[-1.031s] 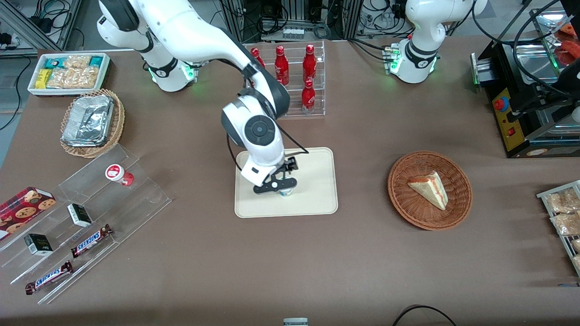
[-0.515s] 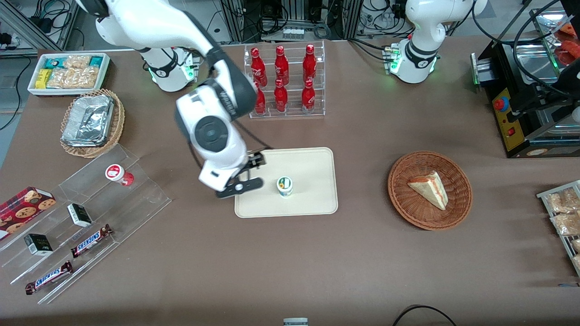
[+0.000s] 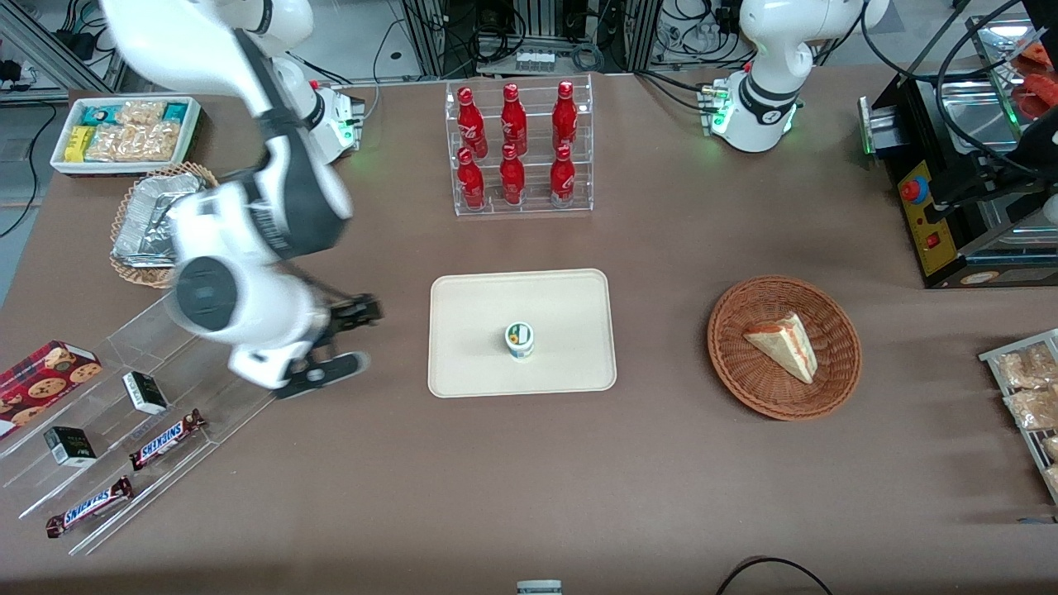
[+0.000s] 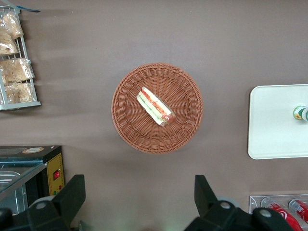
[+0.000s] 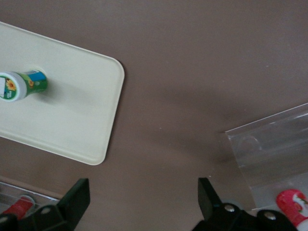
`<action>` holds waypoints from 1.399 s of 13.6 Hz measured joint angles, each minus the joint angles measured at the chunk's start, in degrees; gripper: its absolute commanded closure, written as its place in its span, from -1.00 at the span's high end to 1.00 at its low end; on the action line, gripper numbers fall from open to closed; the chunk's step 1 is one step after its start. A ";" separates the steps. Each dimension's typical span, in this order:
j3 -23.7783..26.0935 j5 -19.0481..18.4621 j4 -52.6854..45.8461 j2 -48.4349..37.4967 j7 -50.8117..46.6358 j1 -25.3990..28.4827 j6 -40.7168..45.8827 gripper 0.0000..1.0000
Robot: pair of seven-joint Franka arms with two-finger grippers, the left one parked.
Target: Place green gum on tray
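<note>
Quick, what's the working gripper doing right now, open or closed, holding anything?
Right arm's gripper: open and empty, above the table between the flat cream rectangular tray and the clear acrylic display steps; the small white green-labelled gum bottle stands on the tray.

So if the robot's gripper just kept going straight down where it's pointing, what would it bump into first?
Probably bare brown table. The open gripper hangs above the gap between the tray and the clear plastic rack. The green gum stands on the tray, well aside.
</note>
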State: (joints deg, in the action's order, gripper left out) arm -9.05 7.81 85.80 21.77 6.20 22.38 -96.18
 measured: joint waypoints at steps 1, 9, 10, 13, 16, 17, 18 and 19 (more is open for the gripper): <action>-0.01 0.00 0.66 -0.97 2.26 -2.24 0.14 1.00; 1.44 -4.33 8.77 -12.61 4.35 -15.06 1.06 1.00; 2.13 -4.55 10.04 -14.21 4.45 -16.99 1.17 1.00; 2.83 -5.60 12.40 -18.12 6.53 -20.66 2.36 1.00; 3.07 -5.83 12.93 -21.23 7.00 -23.06 5.36 1.00; 3.15 -6.11 12.98 -22.06 7.07 -23.62 6.28 1.00; 3.42 -6.63 13.00 -22.70 7.13 -24.12 7.17 1.00; 4.09 -7.14 13.01 -23.25 7.17 -24.74 7.88 1.00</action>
State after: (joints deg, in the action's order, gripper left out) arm -4.96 0.67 98.81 -1.47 13.37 -2.36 -88.29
